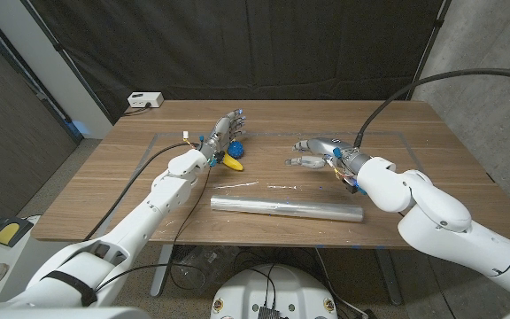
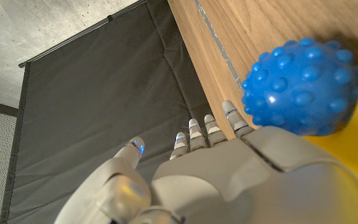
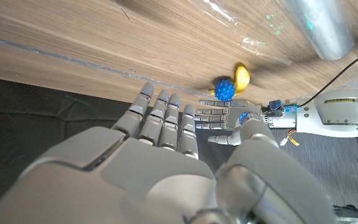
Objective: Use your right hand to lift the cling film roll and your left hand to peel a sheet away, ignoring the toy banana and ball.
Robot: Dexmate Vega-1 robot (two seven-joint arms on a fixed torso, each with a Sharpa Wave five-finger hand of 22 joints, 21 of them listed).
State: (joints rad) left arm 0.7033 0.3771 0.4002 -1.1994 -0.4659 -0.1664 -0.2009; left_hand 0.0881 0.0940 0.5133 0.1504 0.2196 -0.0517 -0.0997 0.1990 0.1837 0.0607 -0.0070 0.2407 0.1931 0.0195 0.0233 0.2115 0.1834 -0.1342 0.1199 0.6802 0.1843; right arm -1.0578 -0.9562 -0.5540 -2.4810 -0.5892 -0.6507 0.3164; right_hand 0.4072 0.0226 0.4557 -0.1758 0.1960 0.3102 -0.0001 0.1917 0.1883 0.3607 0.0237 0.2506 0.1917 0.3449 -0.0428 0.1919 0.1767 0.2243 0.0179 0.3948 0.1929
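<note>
Nearest the front edge of the table (image 1: 96,208): one cling film roll (image 1: 286,209), lying flat and parallel to that edge, with bare wood on both sides and untouched by either hand. Just beyond it, a loose strip of film (image 1: 277,187) on the wood. Farther back, right hand (image 1: 312,152) above the table, fingers spread, holding nothing, well apart from the roll. Left hand (image 1: 225,131) likewise spread and empty, just beside one blue ball (image 1: 235,149) and one toy banana (image 1: 233,162). Beyond that, open wood up to the far edge.
</note>
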